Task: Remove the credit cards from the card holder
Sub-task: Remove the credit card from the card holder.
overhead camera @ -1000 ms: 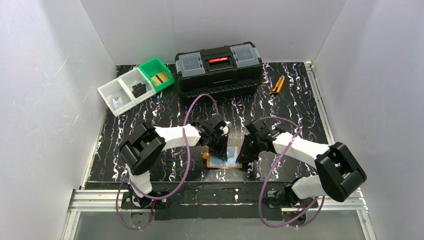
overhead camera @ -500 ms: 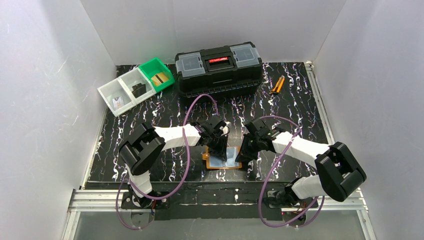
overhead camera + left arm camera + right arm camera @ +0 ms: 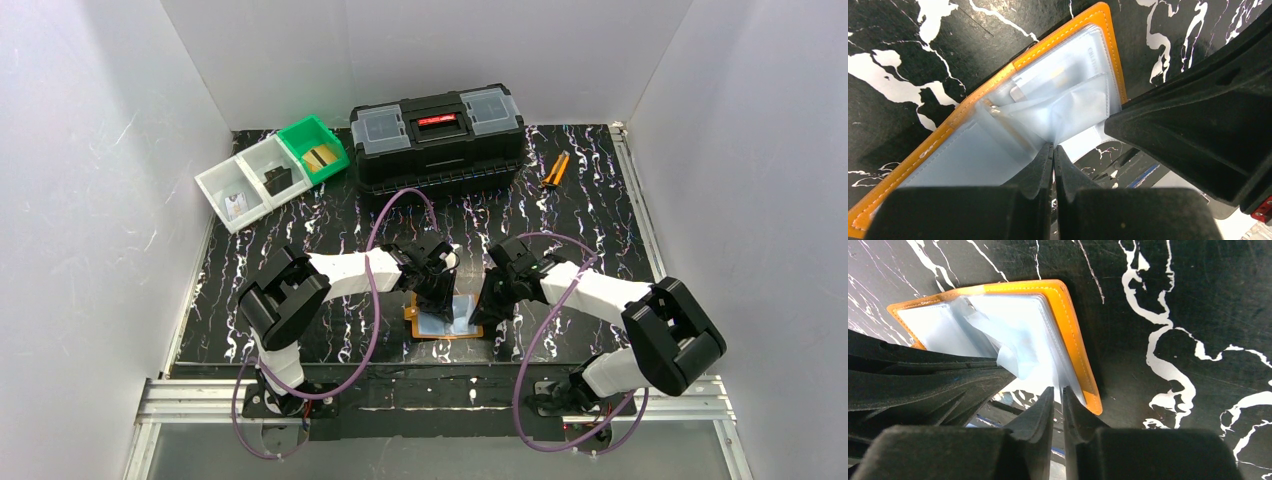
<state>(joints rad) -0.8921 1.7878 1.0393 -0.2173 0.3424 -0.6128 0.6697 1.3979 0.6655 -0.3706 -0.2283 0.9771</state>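
Observation:
The orange card holder [image 3: 430,328] lies open on the black marbled table between my two arms, clear plastic pockets up. My left gripper [image 3: 1053,146] is shut on a clear pocket leaf of the card holder [image 3: 1063,42] and lifts it into a crease. A pale card-like shape [image 3: 1048,85] shows inside a pocket. My right gripper [image 3: 1058,389] stands at the near right edge of the card holder [image 3: 1068,320], jaws almost together, with a thin pale pocket edge between the tips. Credit cards lie in the bins: a gold-tan one [image 3: 320,157] and a dark one [image 3: 277,180].
A black toolbox [image 3: 437,135] stands at the back centre. Orange-handled pliers [image 3: 554,170] lie to its right. Two white bins [image 3: 245,190] and a green bin [image 3: 300,135] sit at the back left. The right gripper's body [image 3: 1198,115] crowds the left wrist view.
The right gripper has edged a little left, closer over the card holder's right edge. The left arm and the card holder have not visibly moved.

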